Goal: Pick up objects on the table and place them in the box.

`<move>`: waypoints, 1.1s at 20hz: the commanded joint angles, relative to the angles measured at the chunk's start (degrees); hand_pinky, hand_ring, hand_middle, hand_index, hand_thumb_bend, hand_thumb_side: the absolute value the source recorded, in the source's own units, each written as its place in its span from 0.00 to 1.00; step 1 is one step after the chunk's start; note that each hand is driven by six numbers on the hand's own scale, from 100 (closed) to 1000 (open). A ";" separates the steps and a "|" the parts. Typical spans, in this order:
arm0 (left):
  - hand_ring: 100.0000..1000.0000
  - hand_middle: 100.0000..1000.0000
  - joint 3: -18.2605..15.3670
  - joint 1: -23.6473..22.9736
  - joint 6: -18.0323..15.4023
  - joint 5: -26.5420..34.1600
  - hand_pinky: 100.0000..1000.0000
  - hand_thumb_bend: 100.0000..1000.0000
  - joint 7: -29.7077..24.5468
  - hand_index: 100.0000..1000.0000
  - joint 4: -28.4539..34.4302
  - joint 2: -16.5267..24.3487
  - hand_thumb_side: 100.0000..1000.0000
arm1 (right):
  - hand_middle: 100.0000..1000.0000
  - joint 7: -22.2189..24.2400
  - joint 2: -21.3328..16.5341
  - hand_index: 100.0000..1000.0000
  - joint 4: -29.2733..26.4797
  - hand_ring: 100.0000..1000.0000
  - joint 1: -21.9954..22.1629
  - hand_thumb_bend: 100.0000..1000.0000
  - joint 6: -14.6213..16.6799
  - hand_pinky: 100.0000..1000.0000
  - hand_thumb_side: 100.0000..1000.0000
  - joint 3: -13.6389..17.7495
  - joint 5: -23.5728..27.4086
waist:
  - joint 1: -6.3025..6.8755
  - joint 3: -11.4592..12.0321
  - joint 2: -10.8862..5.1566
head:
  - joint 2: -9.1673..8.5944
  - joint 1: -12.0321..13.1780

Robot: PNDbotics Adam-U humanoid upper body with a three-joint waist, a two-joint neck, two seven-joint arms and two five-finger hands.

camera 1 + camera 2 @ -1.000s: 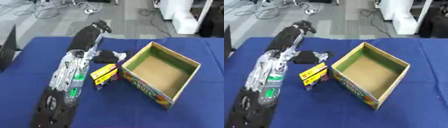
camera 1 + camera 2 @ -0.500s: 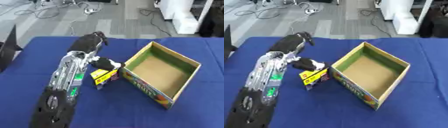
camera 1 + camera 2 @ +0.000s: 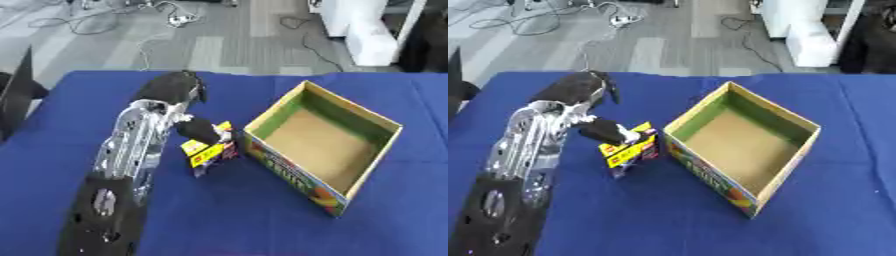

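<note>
On the blue table (image 3: 289,225), the left hand (image 3: 175,89) hangs open above a small yellow packet (image 3: 208,152), its thumb laid against the packet's top; the fingers have not closed round it. The packet stands tilted just beside the near left wall of the empty box (image 3: 324,145). It looks light and thin-walled, likely easy to crush or tip; its 2 broad faces seem the best hold.

One open cardboard box (image 3: 322,145) on one blue table (image 3: 262,215). One small yellow packet (image 3: 627,149) beside it. One robot hand (image 3: 175,89) in view.
</note>
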State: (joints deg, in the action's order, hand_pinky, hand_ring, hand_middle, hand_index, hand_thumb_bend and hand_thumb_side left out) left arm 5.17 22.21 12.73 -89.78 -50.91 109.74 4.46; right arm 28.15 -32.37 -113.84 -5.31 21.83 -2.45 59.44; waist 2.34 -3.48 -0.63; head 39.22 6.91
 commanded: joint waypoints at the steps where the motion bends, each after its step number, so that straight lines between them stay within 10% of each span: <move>1: 0.77 0.83 -0.49 0.58 0.25 -0.49 0.87 0.63 -0.98 0.67 1.06 -0.16 0.56 | 0.31 0.28 -1.45 0.42 -0.75 0.22 -0.15 0.00 0.12 0.05 1.00 0.42 -0.14 | -0.26 0.03 -0.37 | -0.15 0.32; 22: 0.77 0.85 -0.78 0.23 -0.14 2.08 0.86 0.67 -1.06 0.68 -6.93 -0.03 0.54 | 0.31 0.42 -1.63 0.42 -0.75 0.22 -0.34 0.00 -0.15 0.05 1.00 0.44 0.45 | -0.16 -0.07 -0.36 | -0.08 0.19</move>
State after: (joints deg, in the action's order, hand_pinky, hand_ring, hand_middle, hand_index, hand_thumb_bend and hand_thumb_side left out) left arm 4.82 21.91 12.35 -87.96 -51.70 102.52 4.46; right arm 28.39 -32.37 -113.84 -5.31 21.76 -2.45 59.55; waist 2.35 -3.52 -0.63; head 39.24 6.91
